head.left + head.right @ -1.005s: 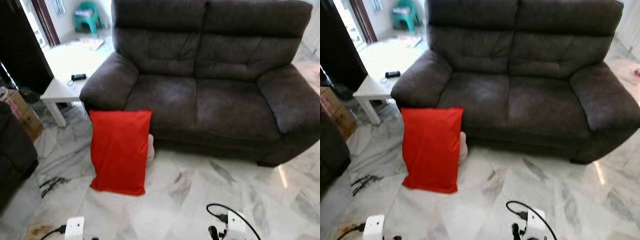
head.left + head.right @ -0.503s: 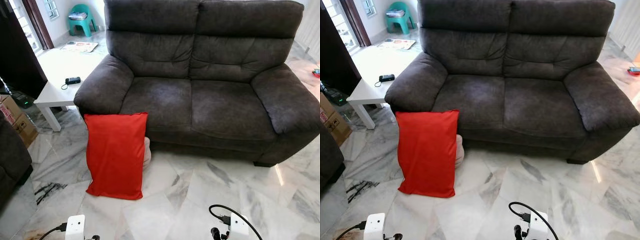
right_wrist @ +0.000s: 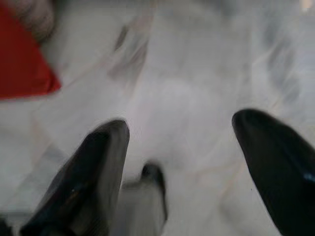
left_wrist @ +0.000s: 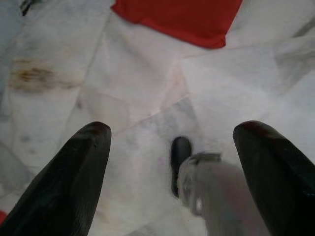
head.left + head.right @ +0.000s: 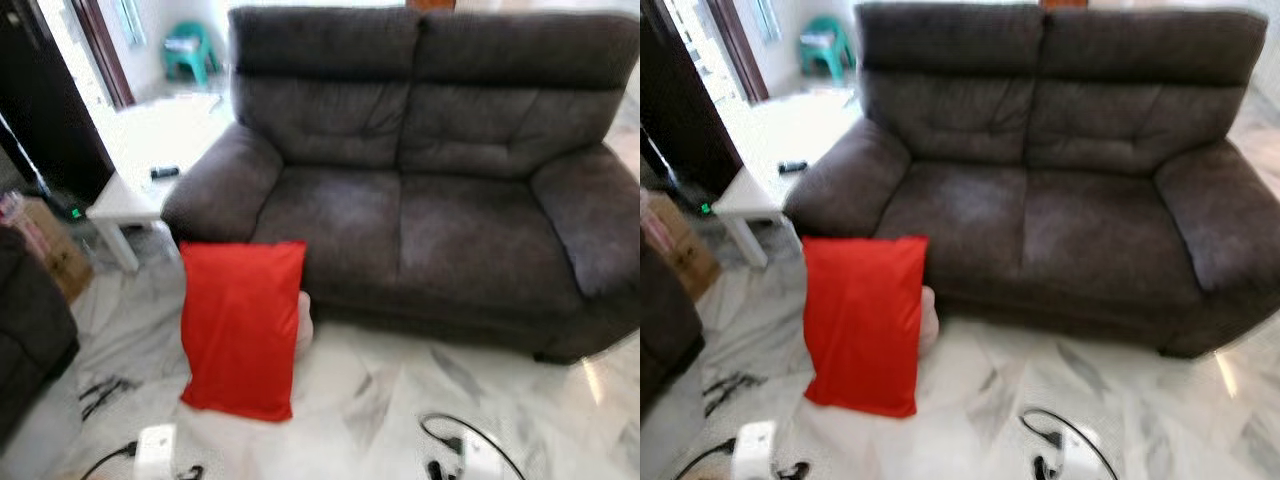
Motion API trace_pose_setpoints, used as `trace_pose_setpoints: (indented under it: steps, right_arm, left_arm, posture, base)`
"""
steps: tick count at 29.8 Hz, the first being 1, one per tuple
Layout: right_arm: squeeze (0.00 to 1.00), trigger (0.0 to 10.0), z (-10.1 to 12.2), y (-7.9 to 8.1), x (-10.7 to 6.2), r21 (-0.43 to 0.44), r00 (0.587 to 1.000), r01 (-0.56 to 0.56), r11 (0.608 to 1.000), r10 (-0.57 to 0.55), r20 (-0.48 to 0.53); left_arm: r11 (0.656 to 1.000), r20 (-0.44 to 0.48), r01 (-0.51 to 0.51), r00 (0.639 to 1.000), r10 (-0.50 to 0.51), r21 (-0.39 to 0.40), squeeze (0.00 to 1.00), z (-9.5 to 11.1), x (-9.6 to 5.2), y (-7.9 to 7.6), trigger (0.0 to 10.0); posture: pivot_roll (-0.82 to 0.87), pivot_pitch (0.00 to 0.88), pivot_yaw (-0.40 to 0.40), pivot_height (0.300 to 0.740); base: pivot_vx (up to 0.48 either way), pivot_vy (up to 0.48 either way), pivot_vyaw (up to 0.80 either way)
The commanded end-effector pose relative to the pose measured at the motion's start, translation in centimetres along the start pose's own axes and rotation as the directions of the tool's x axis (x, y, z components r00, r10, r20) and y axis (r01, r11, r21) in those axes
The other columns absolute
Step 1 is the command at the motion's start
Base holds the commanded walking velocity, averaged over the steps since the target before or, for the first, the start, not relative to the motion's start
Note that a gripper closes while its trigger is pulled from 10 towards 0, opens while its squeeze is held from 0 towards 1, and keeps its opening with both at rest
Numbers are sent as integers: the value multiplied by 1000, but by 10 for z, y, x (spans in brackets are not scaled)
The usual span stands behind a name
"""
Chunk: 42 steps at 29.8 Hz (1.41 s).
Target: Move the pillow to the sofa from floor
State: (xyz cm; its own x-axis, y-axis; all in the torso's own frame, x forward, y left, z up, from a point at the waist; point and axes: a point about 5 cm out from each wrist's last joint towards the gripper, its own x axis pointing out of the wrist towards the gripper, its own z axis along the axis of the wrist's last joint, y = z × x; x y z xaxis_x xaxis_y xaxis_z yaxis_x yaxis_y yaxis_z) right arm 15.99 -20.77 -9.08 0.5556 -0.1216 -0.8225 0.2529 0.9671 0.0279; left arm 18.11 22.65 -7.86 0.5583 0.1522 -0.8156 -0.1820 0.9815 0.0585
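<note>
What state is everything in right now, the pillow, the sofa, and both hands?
Red pillow: on the floor, leaning against the sofa front, ungrasped.
Sofa: seat cushions bare.
Left hand: open, above the marble floor, holding nothing.
Right hand: open, above the floor, holding nothing.

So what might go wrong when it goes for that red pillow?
The red pillow leans upright against the sofa front, so a nudge could tip it flat. Both hands, the left hand and the right hand, hang open over bare floor, not yet near it. The side table stands close on the left; a wide swing might clip it.
</note>
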Motion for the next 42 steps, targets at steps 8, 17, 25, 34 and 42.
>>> trace_pose_setpoints:
  steps: [8, 17, 25, 34, 42]
  right_arm:
    - [0, 10000, 5, 15, 2, 30, 999, -40, 999, 39, 24]
    - [0, 10000, 6, 16, 2, 25, 998, -49, 998, 48, 31]
    - [0, 10000, 8, 16, 2, -1, 998, -52, 999, 52, 40]
    - [0, 10000, 7, 16, 2, 3, 998, -57, 998, 57, 37]
    - [0, 10000, 7, 16, 2, -13, 998, -61, 998, 61, 34]
  left_arm:
    - [1000, -15, -25, 1000, 25, -3, 0, -4, -1, 11, 10000]
    - [1000, -15, -26, 1000, 26, -3, 0, -4, -1, 12, 10000]
    - [1000, -14, -25, 1000, 25, 1, 0, -3, -1, 11, 10000]
    - [1000, -13, -22, 1000, 22, 6, 0, -3, -1, 11, 10000]
    - [1000, -15, -21, 1000, 21, 9, 0, -3, -1, 11, 10000]
  posture:
    - [-63, 0, -24, 740]
    - [-61, 0, -24, 740]
    - [-63, 0, -21, 740]
    - [-60, 0, -21, 740]
    - [-61, 0, -22, 740]
  base:
    - [273, 0, 0]
    - [274, 0, 0]
    - [273, 0, 55]
    - [272, 0, 596]
    - [273, 0, 0]
